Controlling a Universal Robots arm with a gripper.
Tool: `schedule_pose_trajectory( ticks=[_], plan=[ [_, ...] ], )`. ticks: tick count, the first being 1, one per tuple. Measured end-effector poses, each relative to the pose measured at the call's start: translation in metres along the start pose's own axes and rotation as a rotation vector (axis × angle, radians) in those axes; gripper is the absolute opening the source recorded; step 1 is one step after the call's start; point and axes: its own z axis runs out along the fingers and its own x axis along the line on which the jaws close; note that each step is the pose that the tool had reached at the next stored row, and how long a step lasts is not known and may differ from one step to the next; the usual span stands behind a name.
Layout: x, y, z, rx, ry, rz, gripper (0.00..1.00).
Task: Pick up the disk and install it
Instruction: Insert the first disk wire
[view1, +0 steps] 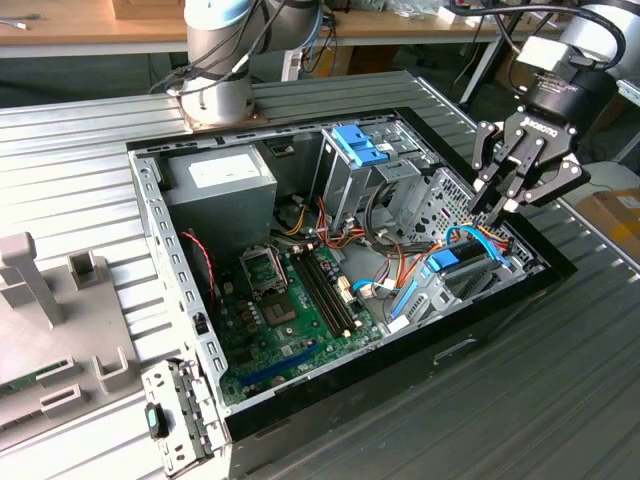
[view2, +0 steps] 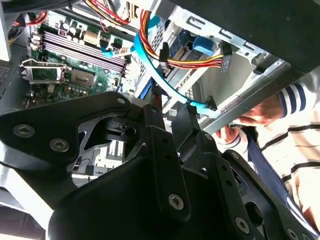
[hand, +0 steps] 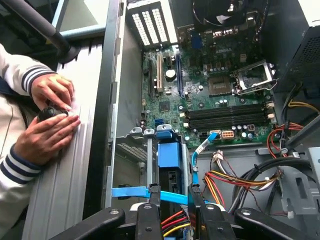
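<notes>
The disk sits down in the drive bay at the front corner of the open computer case, on the exterior view's right, with its blue side frame showing. In the first wrist view the disk's blue frame stands on edge in the bay just beyond my fingers. My gripper hovers a little above that bay, fingers pointing down. Its two fingertips stand apart on either side of the disk's line with nothing clamped between them; my gripper is open. In the second wrist view my gripper hangs beside a light-blue cable.
Red, orange and yellow cables and a light-blue flat cable cross the bay under my fingers. The motherboard, a grey power-supply box and a drive cage with a light-blue bracket fill the case. A person's hands rest beside the case wall.
</notes>
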Motion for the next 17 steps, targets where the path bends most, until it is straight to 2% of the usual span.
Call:
schedule_pose_trajectory(
  ticks=[2,3,4,6,7,8,9,10,11,13,15,16,17],
  plan=[
    [0.0001,0.0013,0.0006,0.0182,-0.0236,-0.005,0.36],
    [0.0001,0.0019,0.0009,0.0286,-0.0394,-0.009,0.36],
    [0.0002,0.0023,0.0012,0.0357,-0.0509,-0.012,0.36],
    [0.0003,0.0048,0.0021,0.0627,-0.1152,-0.032,0.36],
    [0.0004,0.0060,0.0027,0.0710,-0.1403,-0.041,0.36],
    [0.0006,0.0079,0.0036,0.0878,-0.1703,-0.049,0.36],
    [0.0007,0.0091,0.0042,0.1000,-0.1894,-0.054,0.36],
    [0.0008,0.0110,0.0052,0.1248,-0.2193,-0.061,0.36],
    [0.0010,0.0124,0.0059,0.1425,-0.2376,-0.065,0.36],
    [0.0012,0.0150,0.0070,0.1718,-0.2667,-0.071,0.36],
    [0.0015,0.0167,0.0079,0.1913,-0.2836,-0.075,0.36],
    [0.0020,0.0191,0.0090,0.2149,-0.3022,-0.078,0.36],
    [0.0024,0.0211,0.0100,0.2338,-0.3169,-0.080,0.36]
  ],
)
